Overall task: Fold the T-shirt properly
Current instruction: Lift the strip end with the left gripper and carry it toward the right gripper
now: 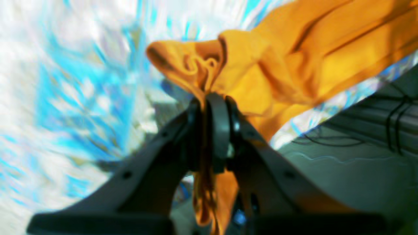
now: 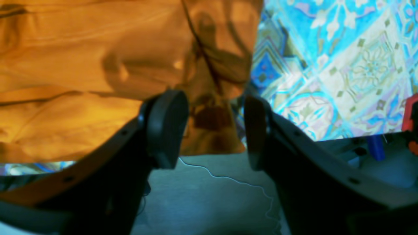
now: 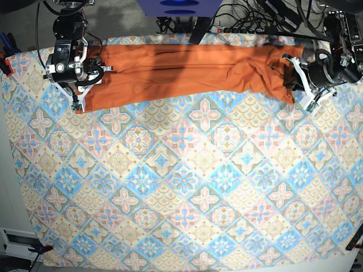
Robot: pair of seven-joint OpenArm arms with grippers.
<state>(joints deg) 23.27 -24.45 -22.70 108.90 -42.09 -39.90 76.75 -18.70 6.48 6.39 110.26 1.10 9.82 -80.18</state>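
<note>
In my left wrist view the left gripper point(image 1: 212, 130) is clamped tight on a bunched fold of the T-shirt point(image 1: 294, 71), cloth hanging out below the jaws. On the right wrist view the right gripper point(image 2: 212, 130) stands apart, jaws open, with the shirt's edge just beyond them. From the base view I see the shirt stretched in a long band along the far edge of the patterned tablecloth point(image 3: 181, 192).

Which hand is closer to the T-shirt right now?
Left. The left hand is shut on the T-shirt, pinching a bunched end. The right hand is open at the opposite end, fabric between its fingers, not clamped.
</note>
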